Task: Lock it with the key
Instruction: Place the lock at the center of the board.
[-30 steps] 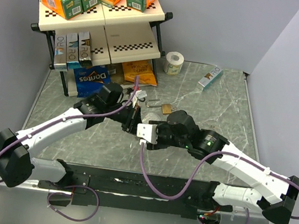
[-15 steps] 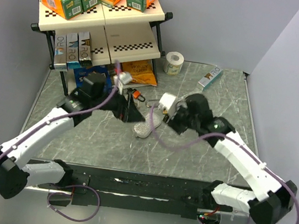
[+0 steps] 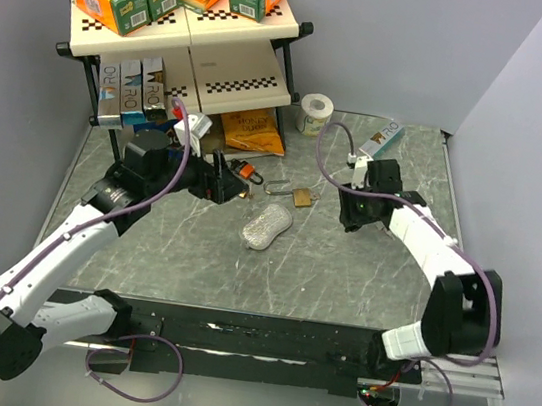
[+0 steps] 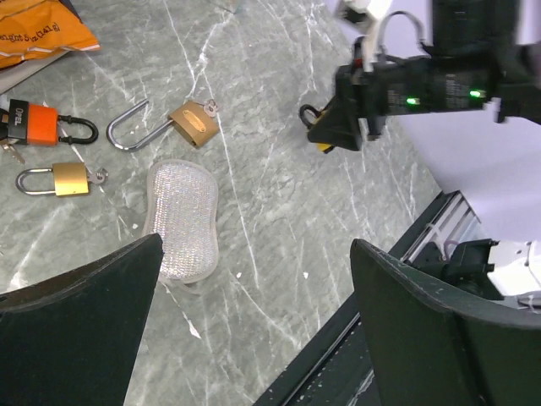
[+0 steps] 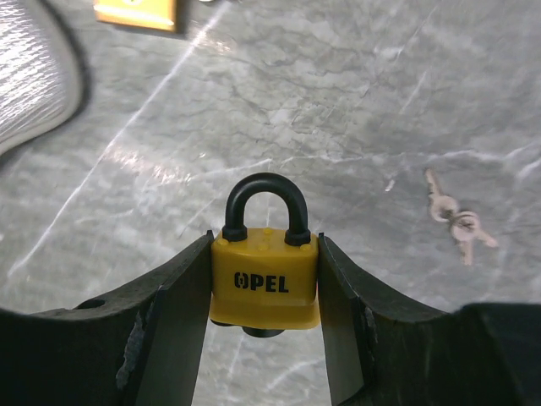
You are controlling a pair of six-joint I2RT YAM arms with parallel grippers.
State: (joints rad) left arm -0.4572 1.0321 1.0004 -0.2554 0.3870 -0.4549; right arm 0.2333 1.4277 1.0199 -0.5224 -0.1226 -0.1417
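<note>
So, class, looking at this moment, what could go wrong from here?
The right gripper pinches the yellow padlock only by its sides, so pushing a key in could twist or slip it. The keys lie flat on the table, thin and small, so the open left gripper may struggle to pick them up.

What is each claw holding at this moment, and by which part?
The right claw grips the yellow OPEL padlock by the two opposite sides of its body. The left claw is open and holds nothing.
</note>
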